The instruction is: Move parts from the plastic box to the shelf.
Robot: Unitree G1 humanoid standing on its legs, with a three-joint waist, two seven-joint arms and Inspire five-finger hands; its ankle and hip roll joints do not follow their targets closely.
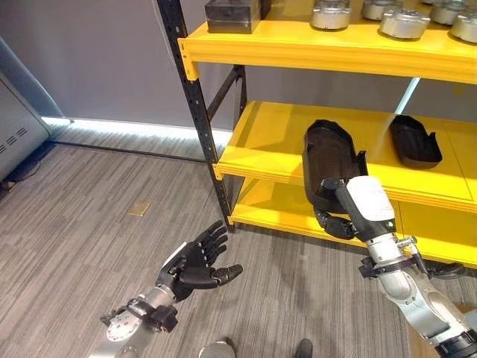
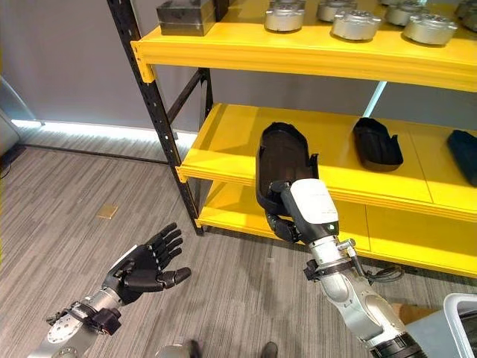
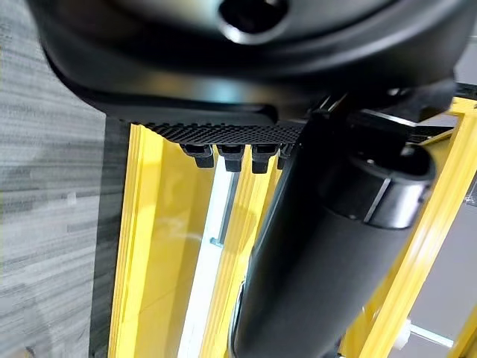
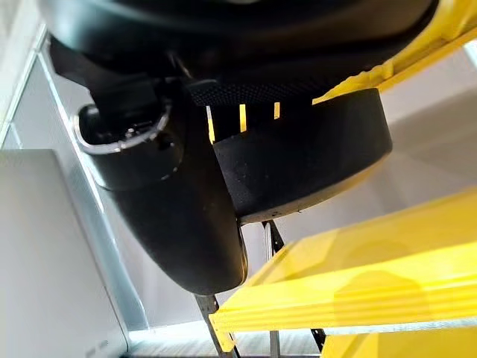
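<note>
A long black moulded part [image 1: 328, 160] is held tilted in the air in front of the yellow middle shelf [image 1: 261, 142]. My right hand [image 1: 337, 222] is shut on its lower end, fingers hooked inside it and thumb beneath; in the right wrist view the part [image 4: 313, 160] sits against the thumb [image 4: 171, 216]. Over the floor at the lower left, my left hand [image 1: 197, 262] hovers open and holds nothing. A corner of the pale plastic box [image 2: 462, 321] shows at the lower right.
A second black part [image 1: 414, 140] lies further right on the middle shelf, and a third [image 2: 466, 153] at its far right. The top shelf carries round metal parts [image 1: 330, 15] and a dark block [image 1: 232, 15]. A black upright post [image 1: 195, 112] stands at the rack's left corner.
</note>
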